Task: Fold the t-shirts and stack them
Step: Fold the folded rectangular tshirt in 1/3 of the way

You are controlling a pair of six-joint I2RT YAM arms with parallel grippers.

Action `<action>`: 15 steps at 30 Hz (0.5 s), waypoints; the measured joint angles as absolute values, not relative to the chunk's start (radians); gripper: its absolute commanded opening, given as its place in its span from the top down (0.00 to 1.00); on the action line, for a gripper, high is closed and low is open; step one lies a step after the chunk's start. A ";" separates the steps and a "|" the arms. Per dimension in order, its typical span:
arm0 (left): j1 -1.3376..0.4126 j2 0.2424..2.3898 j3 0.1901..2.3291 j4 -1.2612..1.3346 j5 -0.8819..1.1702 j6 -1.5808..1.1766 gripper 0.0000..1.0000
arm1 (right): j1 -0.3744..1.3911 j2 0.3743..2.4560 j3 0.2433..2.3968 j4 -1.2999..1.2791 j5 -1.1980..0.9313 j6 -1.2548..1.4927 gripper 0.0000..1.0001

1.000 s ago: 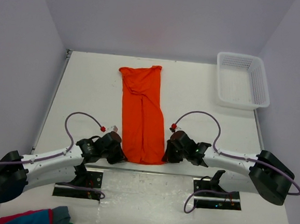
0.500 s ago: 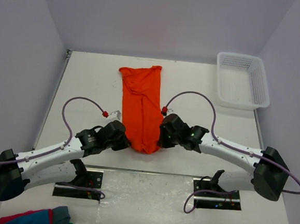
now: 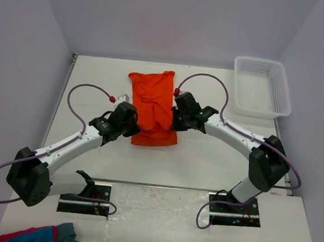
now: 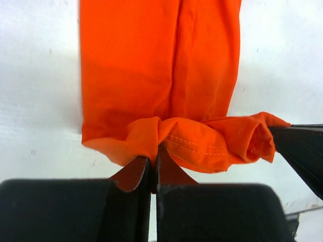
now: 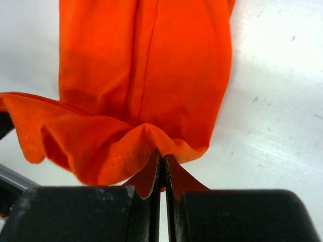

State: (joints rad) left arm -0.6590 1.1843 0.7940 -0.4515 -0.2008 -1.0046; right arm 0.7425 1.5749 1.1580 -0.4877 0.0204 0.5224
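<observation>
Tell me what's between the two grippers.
The orange t-shirt: its hem stretches from left gripper to right gripper, as the top view shows.

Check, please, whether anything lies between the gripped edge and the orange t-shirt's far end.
Nothing visible does. The left gripper and right gripper pinch the t-shirt at its near edge; the cloth ahead lies bare, and the basket sits apart.

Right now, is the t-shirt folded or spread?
Half folded: t-shirt hem, pinched by left gripper and right gripper, is doubled over its body.
</observation>
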 measured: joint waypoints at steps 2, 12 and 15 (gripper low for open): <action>-0.624 1.221 0.818 -0.433 -0.194 -0.983 1.00 | 0.707 1.615 1.193 -0.493 0.001 0.496 1.00; -0.501 1.400 0.896 -0.350 -0.160 -0.915 1.00 | 0.609 1.808 1.384 -0.527 -0.099 0.388 1.00; -0.485 1.450 0.926 -0.329 -0.149 -0.899 1.00 | 0.594 1.854 1.455 -0.540 -0.120 0.368 1.00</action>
State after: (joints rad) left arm -0.4847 1.4502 0.9260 -0.3294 -0.1490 -0.8989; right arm 0.5938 1.8538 1.4548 -0.5400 -0.1196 0.3679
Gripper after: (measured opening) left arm 0.009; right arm 0.008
